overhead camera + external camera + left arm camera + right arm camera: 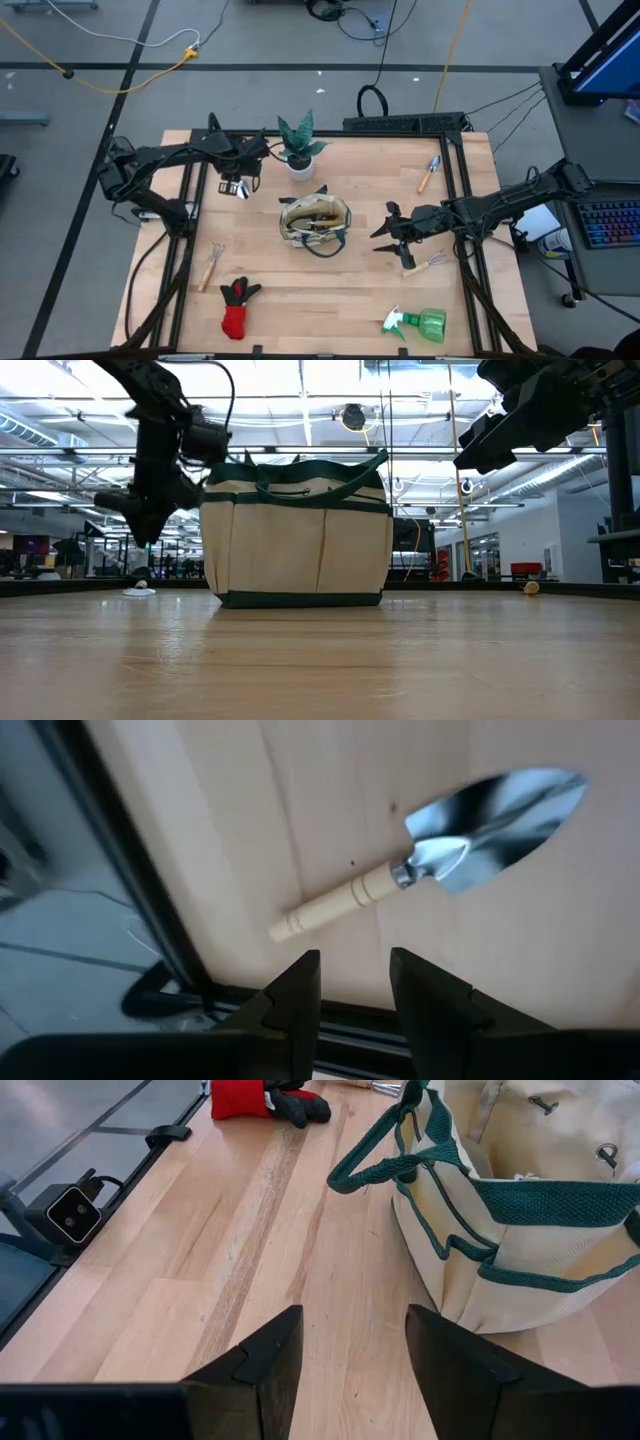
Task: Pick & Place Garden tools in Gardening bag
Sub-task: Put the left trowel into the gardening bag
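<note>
L gripper (236, 186) hangs over the far-left part of the table (350, 290), fingers spread w/ a gap, nothing in them; its wrist cam looks down on a trowel (440, 845), wooden handle toward the fingers, blade away. Looks like the pick is this trowel: I'd drop straight down, straddle the handle mid-length across its axis, not the blade, close only once the pads are level w/ the wood, since a round handle may roll if nudged from one side. R gripper (395, 232) sits just right of the bag (315, 225), fingers apart, empty, pointing at the bag wall. Bag is mid-table, upright, mouth open, something wooden already inside, can't tell what. Count outside the bag: trowel under L gripper x1, second trowel (429, 173) far right x1, hand fork (211, 264) near left x1, rake (428, 265) by R arm x1, glove (236, 308) x1, spray bottle (418, 323) x1. Plant pot (298, 150) x1, not a tool, leave it. Bag x1.
</note>
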Robot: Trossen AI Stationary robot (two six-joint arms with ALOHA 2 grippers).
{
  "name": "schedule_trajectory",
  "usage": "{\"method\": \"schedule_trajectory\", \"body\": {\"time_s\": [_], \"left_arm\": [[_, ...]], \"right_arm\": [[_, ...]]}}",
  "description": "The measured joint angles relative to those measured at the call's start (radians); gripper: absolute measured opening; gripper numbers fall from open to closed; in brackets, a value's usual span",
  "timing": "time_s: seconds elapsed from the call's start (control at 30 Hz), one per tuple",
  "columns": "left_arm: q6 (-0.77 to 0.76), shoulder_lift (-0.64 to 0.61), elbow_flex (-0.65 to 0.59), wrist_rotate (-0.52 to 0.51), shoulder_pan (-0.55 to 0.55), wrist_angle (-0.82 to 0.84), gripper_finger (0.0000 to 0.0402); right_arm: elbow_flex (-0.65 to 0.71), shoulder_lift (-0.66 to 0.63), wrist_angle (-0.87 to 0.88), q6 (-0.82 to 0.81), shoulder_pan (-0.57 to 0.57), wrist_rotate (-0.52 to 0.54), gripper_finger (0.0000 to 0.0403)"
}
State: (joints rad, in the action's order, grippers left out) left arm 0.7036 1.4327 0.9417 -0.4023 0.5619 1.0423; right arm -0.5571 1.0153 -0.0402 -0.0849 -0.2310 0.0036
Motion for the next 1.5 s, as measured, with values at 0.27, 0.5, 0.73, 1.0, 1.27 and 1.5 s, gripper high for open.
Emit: {"method": "schedule_trajectory", "body": {"time_s": [0.27, 0.5, 0.73, 1.0, 1.27, 1.5], "left_arm": [[-0.046, -0.151, 0.0, -0.102, -0.058, 0.009, 0.0129], [-0.193, -0.209, 0.0, -0.061, 0.045, 0.066, 0.0129], [-0.205, -0.196, 0.0, -0.016, 0.167, 0.089, 0.0129], [-0.166, -0.106, 0.0, -0.016, 0.236, 0.122, 0.0129], [-0.074, 0.014, 0.0, -0.047, 0.249, 0.108, 0.0129], [0.042, 0.057, 0.0, -0.051, 0.246, 0.052, 0.0129]], "right_arm": [[0.0, 0.0, 0.0, 0.0, 0.0, 0.0, 0.0169], [0.0, 0.0, 0.0, -0.033, 0.0, 0.0, 0.0169], [0.0, 0.0, -0.001, -0.034, 0.0, 0.0, 0.0169], [0.0, 0.0, 0.0, -0.034, 0.0, 0.0, 0.0169], [0.0, 0.0, -0.001, -0.034, 0.0, 0.0, 0.0169], [0.0, 0.0, -0.001, -0.034, 0.0, 0.0, 0.0169]]}}
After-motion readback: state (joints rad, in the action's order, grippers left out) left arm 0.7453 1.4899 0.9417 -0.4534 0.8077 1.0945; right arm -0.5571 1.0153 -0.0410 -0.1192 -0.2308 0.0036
